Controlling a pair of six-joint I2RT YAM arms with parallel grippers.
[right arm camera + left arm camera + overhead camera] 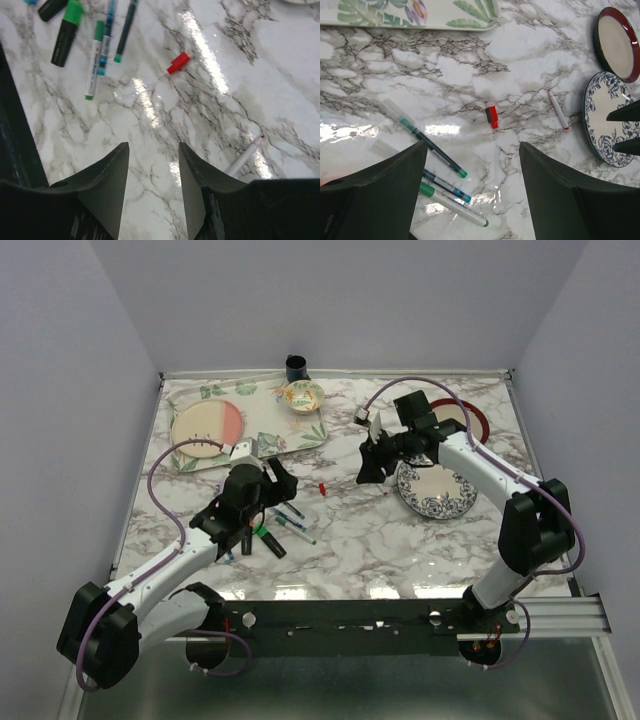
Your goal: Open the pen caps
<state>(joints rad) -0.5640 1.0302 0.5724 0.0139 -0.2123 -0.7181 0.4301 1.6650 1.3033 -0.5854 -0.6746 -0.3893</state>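
- Hovering over the marble worktop (400, 540), the left hand (472, 147) has its jaws spread wide with nothing between them
- Right hand (152, 147) is likewise parted and empty, held above bare marble
- Red cap (492, 115) is on a clear pen lying on the worktop, between the two hands
- Thin white pen (558, 109) with a red tip lies apart from the red cap, just beside the blue-patterned plate (600, 120)
- Green cap (73, 11) is seated on a short black highlighter (61, 50), which lies flat near the left hand
- Next to that highlighter, three thin pens lie in a loose fan: a green pen (125, 30), a blue pen (106, 40) and a white pen with green ends (93, 60); cannot tell whether these are capped
- Red-rimmed plate (617, 42) sits beyond the blue-patterned plate
- Leaf-print tray (420, 15) sits far left and carries a pink and cream plate (205, 425)
- Small bowl (303, 395) is at the tray's far corner, with a dark cup (297, 367) behind it at the back edge
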